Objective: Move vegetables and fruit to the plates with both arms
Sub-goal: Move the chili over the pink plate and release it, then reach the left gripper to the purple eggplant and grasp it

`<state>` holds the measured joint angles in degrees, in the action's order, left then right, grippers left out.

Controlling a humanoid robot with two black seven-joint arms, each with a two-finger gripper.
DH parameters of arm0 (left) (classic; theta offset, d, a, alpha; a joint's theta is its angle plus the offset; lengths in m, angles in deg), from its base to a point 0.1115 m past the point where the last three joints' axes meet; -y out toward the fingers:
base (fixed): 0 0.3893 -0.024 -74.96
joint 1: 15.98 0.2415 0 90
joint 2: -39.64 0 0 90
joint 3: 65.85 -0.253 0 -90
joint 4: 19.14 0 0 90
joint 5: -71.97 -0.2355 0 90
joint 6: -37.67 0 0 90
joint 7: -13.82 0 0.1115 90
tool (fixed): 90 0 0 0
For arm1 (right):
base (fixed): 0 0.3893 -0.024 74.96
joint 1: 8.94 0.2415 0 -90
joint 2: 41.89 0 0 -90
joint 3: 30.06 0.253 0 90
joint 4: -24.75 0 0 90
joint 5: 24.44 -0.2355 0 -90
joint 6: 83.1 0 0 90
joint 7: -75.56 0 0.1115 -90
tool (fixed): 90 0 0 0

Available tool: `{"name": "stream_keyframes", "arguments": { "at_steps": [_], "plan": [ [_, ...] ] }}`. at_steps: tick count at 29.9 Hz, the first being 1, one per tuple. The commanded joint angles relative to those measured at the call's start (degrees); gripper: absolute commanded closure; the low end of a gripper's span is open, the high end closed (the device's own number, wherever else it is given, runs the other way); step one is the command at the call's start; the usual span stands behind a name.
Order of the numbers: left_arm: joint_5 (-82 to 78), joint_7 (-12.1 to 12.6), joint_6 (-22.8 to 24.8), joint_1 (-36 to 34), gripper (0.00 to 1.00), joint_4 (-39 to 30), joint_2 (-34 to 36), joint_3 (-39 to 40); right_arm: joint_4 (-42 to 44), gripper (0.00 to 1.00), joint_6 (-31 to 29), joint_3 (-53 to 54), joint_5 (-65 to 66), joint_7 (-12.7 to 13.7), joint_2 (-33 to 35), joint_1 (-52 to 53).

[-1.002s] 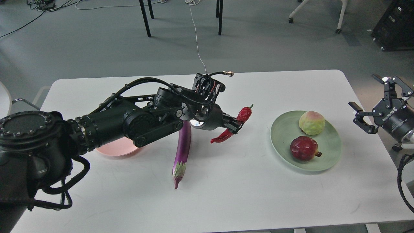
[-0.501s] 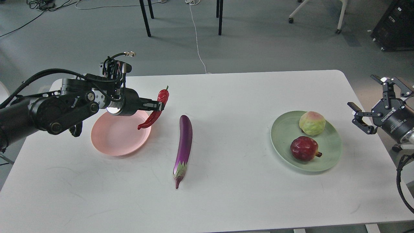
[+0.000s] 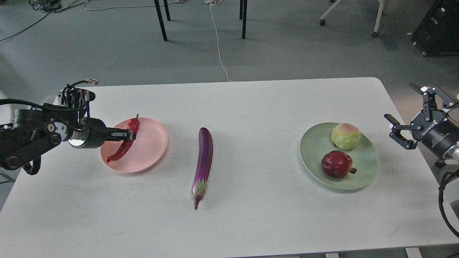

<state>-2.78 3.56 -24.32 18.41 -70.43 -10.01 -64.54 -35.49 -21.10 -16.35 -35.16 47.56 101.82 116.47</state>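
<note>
My left gripper [image 3: 129, 135] is shut on the red chili pepper [image 3: 122, 149] and holds it over the left part of the pale pink plate [image 3: 150, 143]; whether the pepper's tip touches the plate I cannot tell. The purple eggplant [image 3: 203, 157] lies on the table between the plates, its green calyx toward me. The mint green plate [image 3: 362, 168] on the right holds the pale green fruit [image 3: 345, 135] and the dark red pomegranate [image 3: 336, 164]. My right gripper [image 3: 412, 114] is open and empty, off the table's right edge beside the green plate.
The white table [image 3: 251, 222] ends close to the right gripper. Beyond the far edge are chair legs [image 3: 161, 21], a white cable [image 3: 217, 39] on the floor and a black case [image 3: 439, 28] at the top right.
My left arm has swung far to the left with the chili pepper, from the table's middle to over the pink plate, and lowered. The right gripper has barely moved.
</note>
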Motion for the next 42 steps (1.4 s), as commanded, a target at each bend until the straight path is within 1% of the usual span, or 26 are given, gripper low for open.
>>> {"name": "stream_keyframes", "arguments": {
  "at_steps": [1, 2, 6, 9, 12, 15, 16, 18, 19, 21, 23, 26, 28, 34, 42],
  "plan": [
    [-0.22, -0.82, -0.01, -0.02, 0.16, 0.05, 0.17, 0.00, -0.14, 0.01, 0.00, 0.00, 0.00, 0.00, -0.01, 0.01],
    [-0.22, -0.91, -0.01, -0.10, 0.13, 0.05, 0.08, 0.00, -0.14, 0.01, 0.00, 0.00, 0.00, 0.00, -0.01, 0.01],
    [-0.22, -1.08, -0.01, -0.90, 0.06, 0.05, -0.27, 0.44, -0.14, 0.01, 0.00, 0.09, 0.00, 0.00, 0.08, 0.01],
    [-0.49, -2.75, -0.01, -4.04, 0.05, -1.00, -0.97, 0.88, -0.14, 0.01, 0.00, 0.09, 0.00, 0.00, 0.08, 0.01],
    [-0.57, -2.76, -0.01, -8.09, 0.04, -4.51, -4.91, 0.71, -0.14, 0.01, 0.00, 0.09, 0.00, 0.00, 0.08, 0.01],
    [-1.36, -2.49, -0.01, -9.33, 0.03, -6.98, -8.44, 0.97, -0.23, 0.01, 0.00, 0.09, 0.00, 0.00, 0.08, 0.01],
    [-1.45, -2.06, -0.01, -9.33, 0.03, -7.85, -9.40, 0.88, -0.23, 0.01, 0.00, 0.09, 0.00, 0.00, 0.08, -0.08],
    [-1.37, -0.22, -0.01, -8.98, 0.02, -8.91, -11.51, 0.97, -0.14, 0.01, 0.00, 0.09, 0.00, 0.00, 0.17, -0.17],
    [-1.37, 1.53, -0.84, -8.81, 0.02, -9.27, -12.56, 0.97, -0.14, 0.01, 0.00, 0.09, 0.00, 0.00, 0.26, -0.17],
    [-1.10, 4.18, -2.25, -8.11, 0.02, -10.23, -13.71, 0.71, -0.05, 0.01, 0.00, 0.18, 0.00, 0.00, 0.34, -0.43],
    [-1.10, 5.85, -3.48, -6.27, 0.02, -11.11, -14.24, 0.62, -0.14, 0.01, 0.00, 0.18, 0.00, 0.00, 0.43, -0.96],
    [-1.19, 7.70, -4.62, -4.24, 0.02, -11.29, -15.74, 0.62, -0.14, 0.01, 0.00, 0.09, 0.00, 0.00, 0.43, -1.48],
    [-1.36, 8.49, -4.71, -3.80, 0.02, -11.29, -15.83, 0.27, -0.14, 0.01, 0.00, 0.18, 0.00, 0.00, 0.35, -1.75],
    [-1.54, 9.64, -4.71, -2.83, 0.02, -11.20, -15.91, 0.09, -0.05, 0.01, 0.00, 0.18, 0.00, 0.00, 0.35, -1.75],
    [-1.54, 9.90, -4.71, -1.69, 0.02, -11.03, -15.91, 0.09, -0.05, 0.01, 0.00, 0.09, 0.00, 0.00, 0.26, -1.75]
  ]
}}
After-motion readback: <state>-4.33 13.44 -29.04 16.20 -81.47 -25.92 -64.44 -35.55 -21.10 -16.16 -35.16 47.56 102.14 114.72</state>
